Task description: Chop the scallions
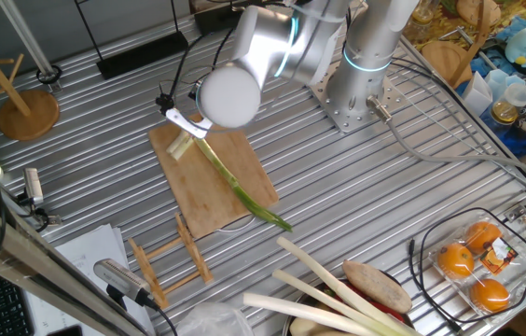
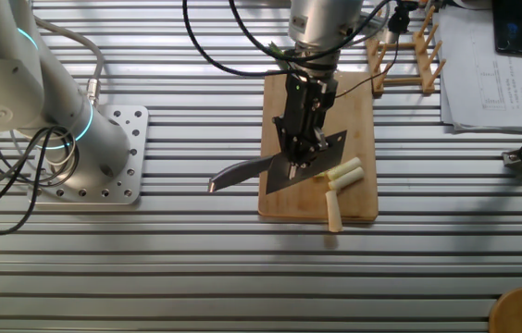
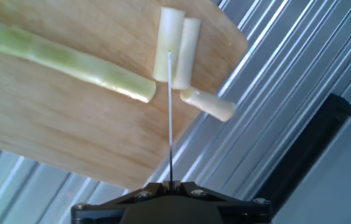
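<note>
Gripper [image 2: 304,139] housing filled the bottom of the hand view, w/ the knife [image 3: 170,118] blade seen edge-on, running up from it. In the other fixed view the fingers were clamped on the knife, blade angled down toward the cutting board [image 2: 358,111], handle sticking out past the board's edge over the table [image 2: 196,268].

Scallions: one long stalk [image 1: 235,187] lay diagonally on the board, dark leaf tip overhanging the board's far corner. Cut end sat just beside the blade line. Three short pale pieces [image 3: 174,53] lay near the board's edge; two side by side, touching, the third just off them at the rim.

Handling, by judgement: stalk is light, slender, soft enough to slice, prob. bends if lifted by one end. Round section, so liable to roll or skid under the blade; nothing pinned it down. Cut pieces v. light, easily knocked off the edge. No need to grasp the stalk; work via the knife, cutting at the pale end nearest the blade.
</note>
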Controlling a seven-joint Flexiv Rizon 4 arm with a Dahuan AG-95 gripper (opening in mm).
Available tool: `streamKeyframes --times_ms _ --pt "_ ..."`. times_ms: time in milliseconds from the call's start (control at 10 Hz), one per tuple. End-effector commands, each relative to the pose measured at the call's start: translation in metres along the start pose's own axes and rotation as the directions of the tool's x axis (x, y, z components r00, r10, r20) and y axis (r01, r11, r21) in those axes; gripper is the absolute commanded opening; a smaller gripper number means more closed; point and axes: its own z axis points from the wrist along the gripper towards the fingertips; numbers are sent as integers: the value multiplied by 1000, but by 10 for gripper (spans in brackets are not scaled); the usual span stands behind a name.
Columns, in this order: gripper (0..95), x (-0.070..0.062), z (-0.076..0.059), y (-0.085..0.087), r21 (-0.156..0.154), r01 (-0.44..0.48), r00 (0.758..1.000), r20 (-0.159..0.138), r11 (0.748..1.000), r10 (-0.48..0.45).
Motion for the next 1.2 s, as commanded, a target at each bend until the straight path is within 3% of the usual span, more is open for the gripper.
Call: streamKeyframes --times_ms 100,600,900,1200 --pt "0 13 4 -5 26 -39 999 -6 999 39" --pt "0 53 23 -13 26 -118 993 -9 993 119" --pt "0 54 27 -13 26 -156 988 6 987 156" --pt "0 48 26 -15 51 -150 989 18 987 149"
